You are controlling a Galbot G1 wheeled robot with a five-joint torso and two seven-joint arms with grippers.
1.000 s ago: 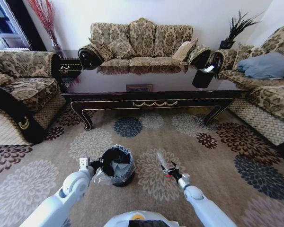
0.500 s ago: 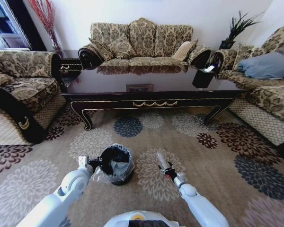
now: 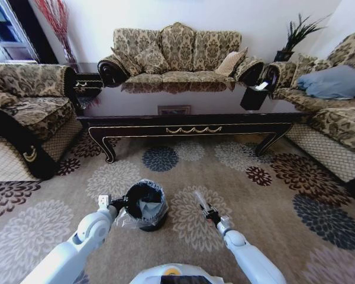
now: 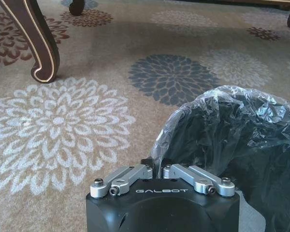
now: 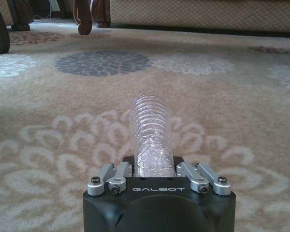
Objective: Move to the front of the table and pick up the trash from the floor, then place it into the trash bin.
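Right claw [image 3: 208, 212] is gripping the clear plastic bottle [image 3: 200, 199], long axis pointing forward; the trash bin [image 3: 145, 205] is sitting just to its left, left claw [image 4: 163, 175] pinching its liner.

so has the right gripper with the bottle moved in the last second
Yes. The right gripper, shut on the clear plastic bottle, has shifted left across the cream carpet medallion toward the trash bin.

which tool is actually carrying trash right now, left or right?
The right tool: it is shut on the clear plastic bottle, which sticks out past its fingers above the carpet. The left tool has no trash; it is shut on the trash bin rim liner.
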